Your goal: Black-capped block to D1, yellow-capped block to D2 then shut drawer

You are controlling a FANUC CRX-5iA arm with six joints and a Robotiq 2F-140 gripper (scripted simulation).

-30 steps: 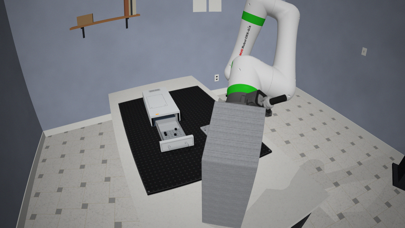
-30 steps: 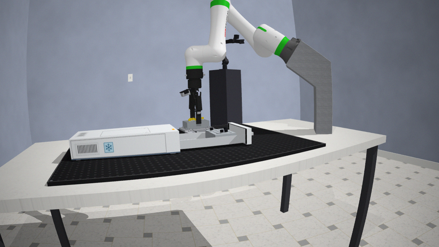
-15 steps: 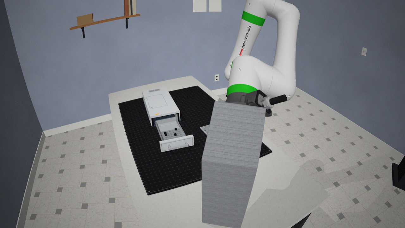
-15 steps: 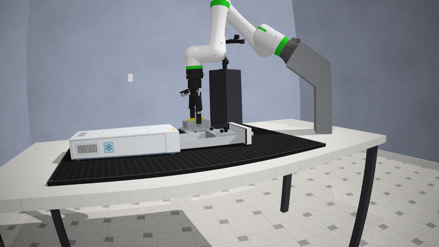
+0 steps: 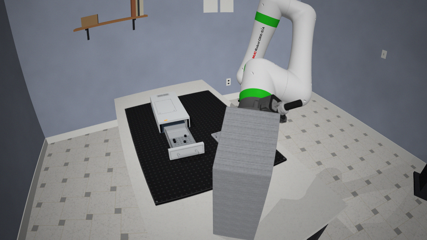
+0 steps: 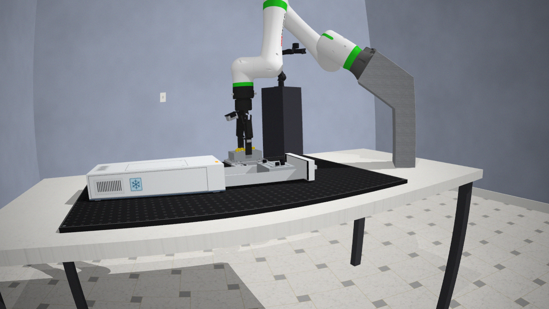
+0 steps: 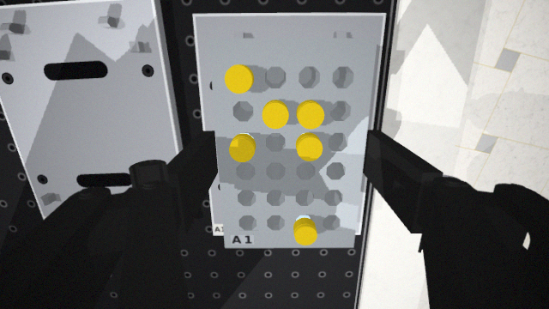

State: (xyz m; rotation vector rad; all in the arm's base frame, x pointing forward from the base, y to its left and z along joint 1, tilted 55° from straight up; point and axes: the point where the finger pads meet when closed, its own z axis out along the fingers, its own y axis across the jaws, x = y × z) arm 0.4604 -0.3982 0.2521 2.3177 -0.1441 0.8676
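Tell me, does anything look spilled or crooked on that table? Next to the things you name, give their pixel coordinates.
Nothing stands out. The yellow-capped tubes (image 6: 240,149) (image 7: 275,114) and black-capped tubes (image 5: 184,141) (image 6: 277,164) sit in their blocks' holes, and I see no spill. The orange light (image 5: 165,120) (image 6: 216,162) fits the open drawer (image 5: 186,152) (image 6: 300,165).

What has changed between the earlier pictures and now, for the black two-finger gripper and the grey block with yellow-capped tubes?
Nothing visibly changed. The gripper stays at the block. Whether its grip changed, I cannot tell. The white drawer stays open.
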